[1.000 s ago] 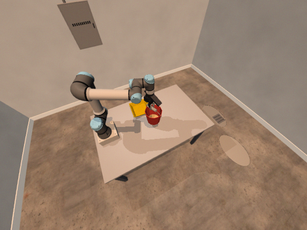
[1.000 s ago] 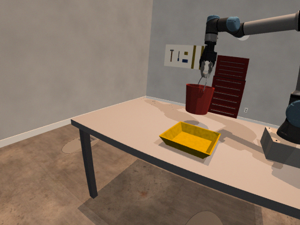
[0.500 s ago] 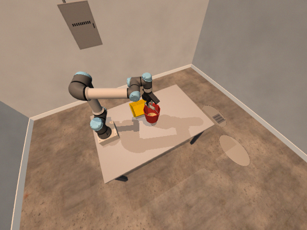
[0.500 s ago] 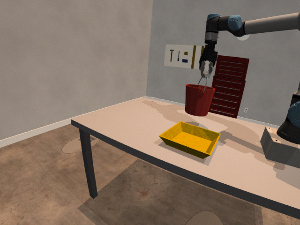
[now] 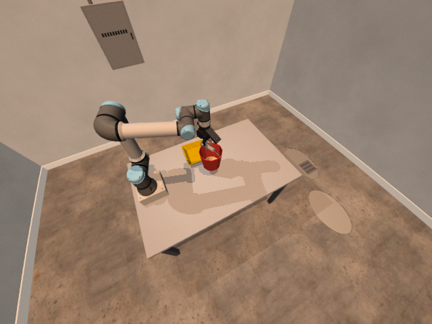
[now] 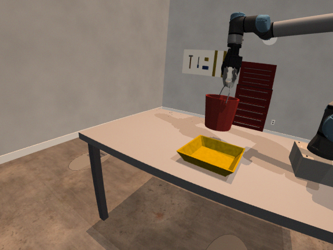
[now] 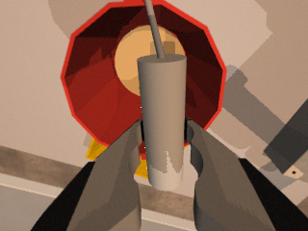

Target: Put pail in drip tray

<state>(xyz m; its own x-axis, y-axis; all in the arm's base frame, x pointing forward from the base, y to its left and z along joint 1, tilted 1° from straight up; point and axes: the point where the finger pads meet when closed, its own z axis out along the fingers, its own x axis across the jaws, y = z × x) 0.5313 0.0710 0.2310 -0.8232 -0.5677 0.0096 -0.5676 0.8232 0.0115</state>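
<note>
A red pail (image 5: 210,159) (image 6: 220,111) (image 7: 101,91) hangs upright in the air from its wire handle, which has a grey grip (image 7: 163,120). My gripper (image 5: 209,142) (image 6: 229,83) (image 7: 163,119) is shut on that grip and holds the pail well above the table (image 6: 139,129). The yellow drip tray (image 5: 191,152) (image 6: 212,154) lies on the table, empty. The pail hangs beside the tray, beyond its far edge, not over its floor. In the wrist view only a yellow corner of the tray (image 7: 92,149) shows past the pail's rim.
The robot's base block (image 5: 153,193) (image 6: 306,164) stands on the table near the tray. A dark red drawer cabinet (image 6: 254,97) stands by the far wall. The table's front edge (image 6: 188,185) runs close to the tray.
</note>
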